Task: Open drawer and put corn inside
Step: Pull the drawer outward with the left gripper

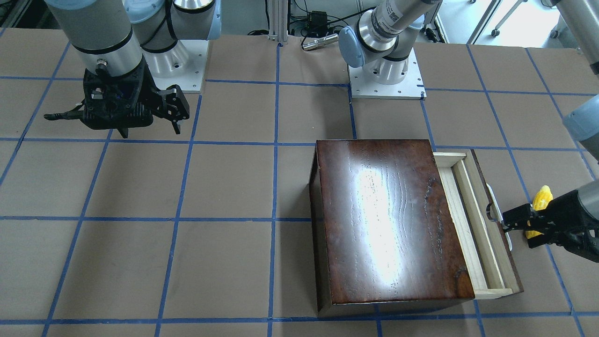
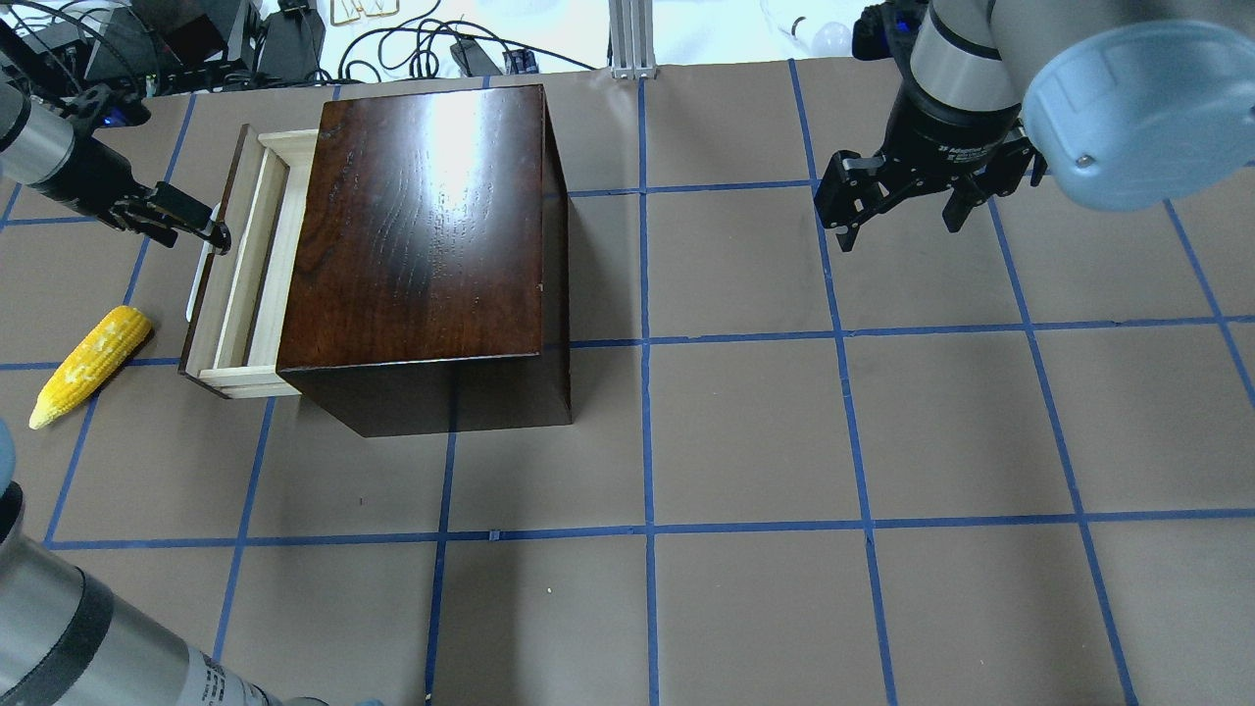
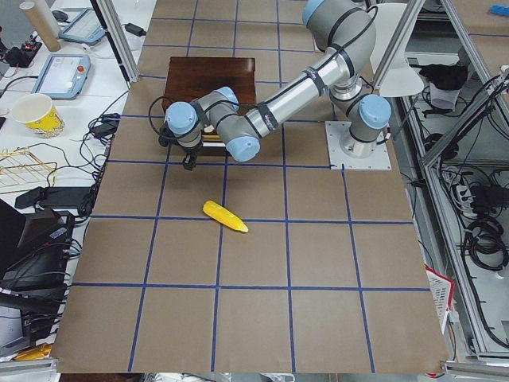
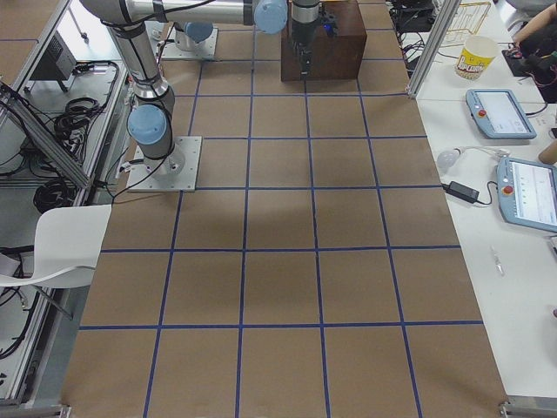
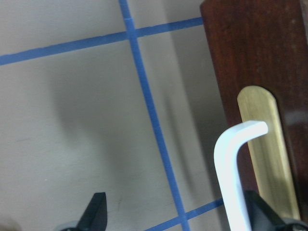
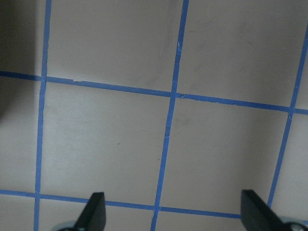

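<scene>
The dark-brown box (image 2: 422, 216) stands at the table's left in the overhead view. Its drawer (image 2: 240, 265) is pulled partly out and its pale wood tray shows nothing inside. My left gripper (image 2: 196, 230) is open at the drawer's white handle (image 5: 231, 168). The handle lies between the fingers, close against one fingertip (image 5: 260, 214). The yellow corn (image 2: 88, 365) lies on the table just beyond the drawer front, apart from the gripper. In the front-facing view the corn (image 1: 542, 199) is partly hidden behind my left gripper (image 1: 507, 222). My right gripper (image 2: 902, 211) is open and empty, hanging over bare table.
The table is brown paper with a blue tape grid (image 2: 647, 343). The arm base plates (image 1: 386, 79) sit at the robot's edge. Cables and electronics (image 2: 412, 39) lie past the far edge. A paper cup (image 3: 36, 115) and tablets stand on a side bench.
</scene>
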Controlling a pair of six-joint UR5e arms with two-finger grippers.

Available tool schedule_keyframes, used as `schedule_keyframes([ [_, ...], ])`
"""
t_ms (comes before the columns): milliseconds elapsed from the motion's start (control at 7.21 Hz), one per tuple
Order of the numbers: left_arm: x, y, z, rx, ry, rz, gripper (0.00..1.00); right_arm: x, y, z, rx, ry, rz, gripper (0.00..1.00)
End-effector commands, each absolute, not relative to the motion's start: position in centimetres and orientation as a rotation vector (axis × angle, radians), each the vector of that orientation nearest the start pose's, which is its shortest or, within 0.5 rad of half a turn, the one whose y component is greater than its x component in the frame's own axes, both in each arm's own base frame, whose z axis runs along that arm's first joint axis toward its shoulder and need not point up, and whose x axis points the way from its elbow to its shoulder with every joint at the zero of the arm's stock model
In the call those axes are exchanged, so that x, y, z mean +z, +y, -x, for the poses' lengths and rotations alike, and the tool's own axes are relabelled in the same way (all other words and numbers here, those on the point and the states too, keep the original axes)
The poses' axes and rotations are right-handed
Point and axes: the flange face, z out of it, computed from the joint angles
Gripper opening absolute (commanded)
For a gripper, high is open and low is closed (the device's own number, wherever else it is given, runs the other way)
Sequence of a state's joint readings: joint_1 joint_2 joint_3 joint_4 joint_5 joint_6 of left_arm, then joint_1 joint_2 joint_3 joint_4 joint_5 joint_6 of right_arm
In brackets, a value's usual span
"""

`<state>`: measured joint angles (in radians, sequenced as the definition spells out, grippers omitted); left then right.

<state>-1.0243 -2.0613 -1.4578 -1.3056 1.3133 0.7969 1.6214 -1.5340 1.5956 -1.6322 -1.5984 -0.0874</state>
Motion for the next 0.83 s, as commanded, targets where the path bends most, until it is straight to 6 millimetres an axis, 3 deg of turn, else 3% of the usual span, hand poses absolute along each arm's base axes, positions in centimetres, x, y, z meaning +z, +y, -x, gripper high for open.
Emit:
schedule_keyframes([
  [0,28.3,-63.7,-21.9,-0.127,3.388,-0.382,0.99,46.4,-49.9,-15.6,-0.002,3.162,0.219,1.00],
  [694,29.7,-64.0,-23.0,-0.127,3.348,-0.405,1.00,46.4,-50.0,-15.6,0.001,3.162,0.219,1.00],
])
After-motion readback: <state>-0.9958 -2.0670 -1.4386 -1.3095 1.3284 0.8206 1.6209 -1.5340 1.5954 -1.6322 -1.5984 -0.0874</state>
